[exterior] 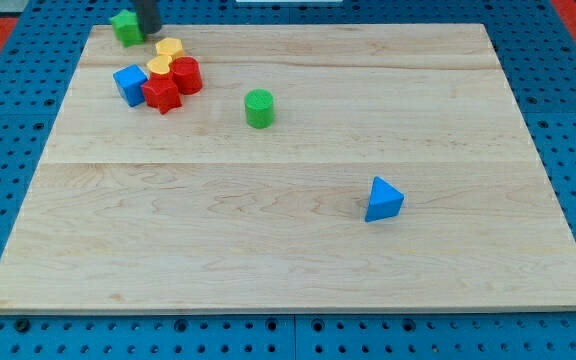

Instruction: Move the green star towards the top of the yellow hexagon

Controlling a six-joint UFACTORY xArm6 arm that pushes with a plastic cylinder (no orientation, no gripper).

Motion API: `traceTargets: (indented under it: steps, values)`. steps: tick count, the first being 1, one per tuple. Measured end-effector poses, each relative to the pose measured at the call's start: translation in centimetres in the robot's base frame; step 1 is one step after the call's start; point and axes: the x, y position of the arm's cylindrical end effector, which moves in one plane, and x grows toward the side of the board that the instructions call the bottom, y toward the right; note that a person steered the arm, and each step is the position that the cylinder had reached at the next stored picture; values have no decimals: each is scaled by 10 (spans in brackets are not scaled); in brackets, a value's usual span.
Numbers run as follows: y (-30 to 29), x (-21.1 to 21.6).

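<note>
The green star (pixel 125 27) sits at the top left edge of the wooden board (pixel 298 250). My tip (pixel 149 31) is right beside it, against its right side. The yellow hexagon (pixel 170 48) lies just below and right of my tip, a short way from the star. Only the lowest part of the rod shows at the view's top edge.
A second yellow block (pixel 159 66), a red cylinder (pixel 186 75), a red star (pixel 162 94) and a blue cube (pixel 129 84) cluster just below the hexagon. A green cylinder (pixel 259 107) stands further right. A blue triangular block (pixel 383 199) lies at the lower right.
</note>
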Motion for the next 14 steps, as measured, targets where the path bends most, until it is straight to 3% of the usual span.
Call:
traceTargets:
  steps: [2,3,4,6,8,9,10,13,14]
  values:
    - [-5,41]
    - [-50,64]
    - [-85,62]
    - [-84,-8]
    - [-80,-10]
    - [-70,-10]
    - [-23,-10]
    - [18,-6]
    - [40,12]
